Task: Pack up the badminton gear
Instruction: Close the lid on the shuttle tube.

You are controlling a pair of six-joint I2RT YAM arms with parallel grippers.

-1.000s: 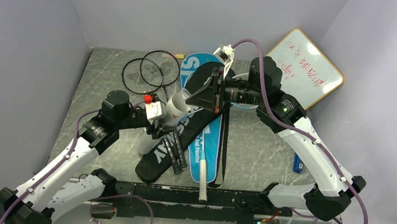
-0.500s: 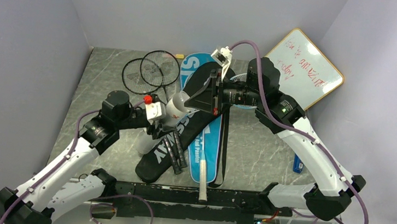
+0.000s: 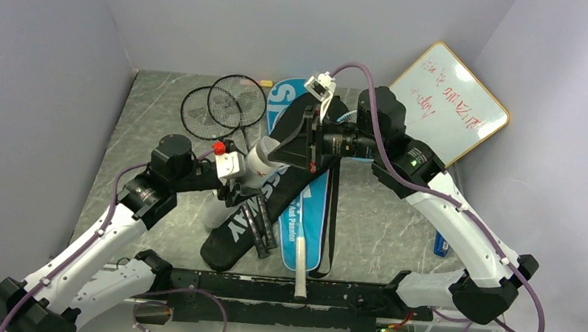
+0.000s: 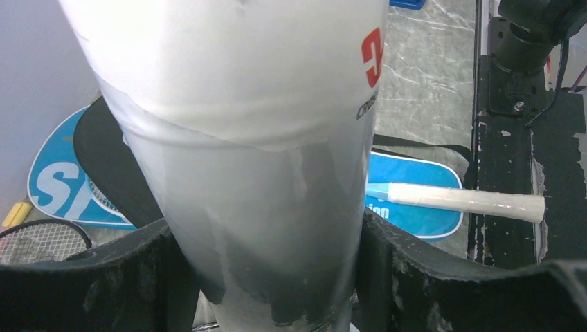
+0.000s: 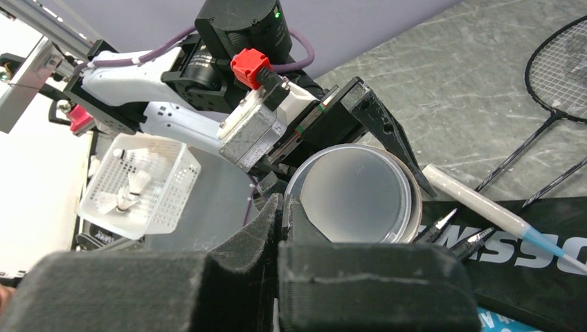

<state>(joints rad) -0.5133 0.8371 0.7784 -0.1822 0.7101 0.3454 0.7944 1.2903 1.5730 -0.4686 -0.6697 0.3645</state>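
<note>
My left gripper [image 3: 251,168] grips the white cardboard tube [image 4: 256,138] across its body, jaws wide around it. The tube leans with its mouth up and to the right. My right gripper [image 5: 283,203] is shut on the rim of a clear round lid [image 5: 353,194], which sits at the tube's mouth. Two black rackets [image 3: 223,106] lie at the back left. The black CROSSWAY cover [image 3: 242,228] rests across the blue SPORT cover [image 3: 307,224], and a white racket handle [image 3: 299,274] sticks out toward me. White shuttlecocks [image 5: 131,188] lie in a mesh basket [image 5: 169,207].
A wood-framed whiteboard [image 3: 452,100] with red writing leans in the back right corner. A small marker [image 3: 265,83] lies by the back wall, and a blue object [image 3: 440,245] lies near the right arm. A black rail [image 3: 279,291] runs along the near edge.
My right gripper has moved left with the lid, closing in on the tube's mouth. The left arm and the tube have stayed put.
</note>
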